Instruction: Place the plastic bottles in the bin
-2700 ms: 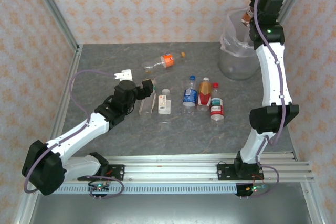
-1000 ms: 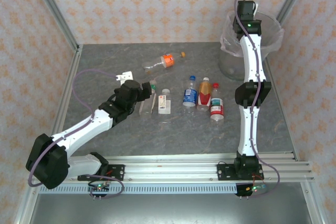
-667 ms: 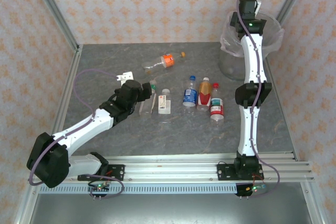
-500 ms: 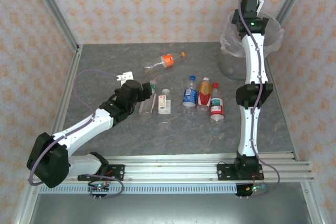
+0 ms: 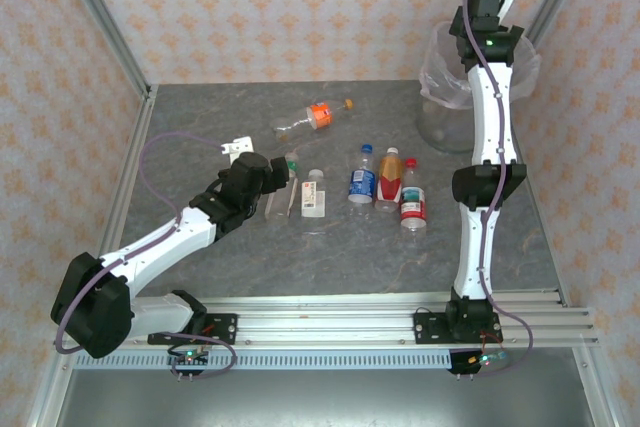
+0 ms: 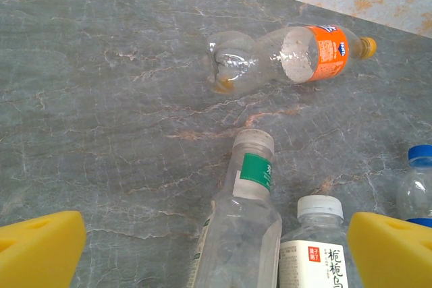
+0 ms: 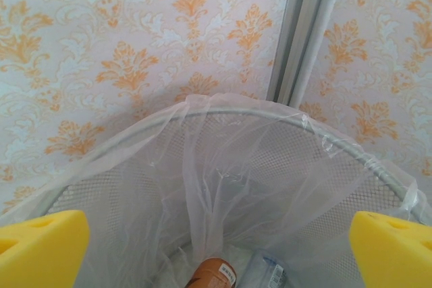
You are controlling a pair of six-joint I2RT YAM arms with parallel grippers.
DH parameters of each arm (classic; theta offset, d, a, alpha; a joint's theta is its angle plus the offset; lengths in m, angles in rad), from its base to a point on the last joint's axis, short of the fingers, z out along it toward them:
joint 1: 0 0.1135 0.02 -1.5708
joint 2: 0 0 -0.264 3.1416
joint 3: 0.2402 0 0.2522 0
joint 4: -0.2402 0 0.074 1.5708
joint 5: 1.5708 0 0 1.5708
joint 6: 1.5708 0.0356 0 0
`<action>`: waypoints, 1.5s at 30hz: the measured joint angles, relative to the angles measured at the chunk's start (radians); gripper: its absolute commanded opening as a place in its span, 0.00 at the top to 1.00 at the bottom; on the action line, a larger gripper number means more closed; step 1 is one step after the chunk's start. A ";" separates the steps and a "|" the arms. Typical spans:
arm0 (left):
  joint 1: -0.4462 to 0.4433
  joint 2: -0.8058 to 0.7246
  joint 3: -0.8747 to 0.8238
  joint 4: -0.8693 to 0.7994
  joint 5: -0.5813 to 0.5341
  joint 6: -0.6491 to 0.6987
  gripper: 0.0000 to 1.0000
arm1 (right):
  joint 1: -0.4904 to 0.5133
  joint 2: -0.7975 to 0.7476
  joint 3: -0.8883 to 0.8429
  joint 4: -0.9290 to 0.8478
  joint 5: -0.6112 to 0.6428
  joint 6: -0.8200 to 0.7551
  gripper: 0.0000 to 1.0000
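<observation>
Left hand (image 6: 216,251) is wide open, well above the table (image 6: 101,99), pads not yet down around the green-label bottle (image 6: 241,214), which lies on its side with the cap end pointing away. It looks empty: light, with a thin clear wall that will dent under a hard squeeze and roll if nudged. I'd close across the mid-body, or just under the shoulder where it's stiffer. Tight spot: white-cap bottle (image 6: 314,247) is just beside it on the right, so that finger has little gap to drop into; the left side is bare table. Orange-label bottle (image 6: 290,59) lies further off, well apart. Right hand (image 7: 216,247) is wide open with nothing held, above the bin (image 7: 283,166); a brown-label bottle (image 7: 212,274) sits at the bottom. Liner (image 7: 202,187) is loose and crinkly, and the corner post (image 7: 307,32) is close behind the rim, so room there is slim. Three more bottles (image 5: 390,182) are grouped mid-table between the arms.
</observation>
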 measured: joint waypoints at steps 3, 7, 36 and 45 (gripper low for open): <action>0.000 0.003 0.000 0.000 0.004 0.000 0.00 | 0.000 -0.025 -0.032 0.002 0.005 0.013 0.01; 0.000 0.005 0.000 0.001 0.006 0.000 0.00 | 0.000 -0.116 -0.171 0.013 -0.003 0.018 0.01; 0.006 0.010 0.007 -0.052 0.079 -0.027 0.00 | 0.000 -0.818 -0.993 0.040 -0.282 0.153 0.01; 0.006 -0.051 0.006 -0.155 0.118 -0.065 0.00 | 0.000 -1.144 -1.363 0.177 -0.434 0.163 0.01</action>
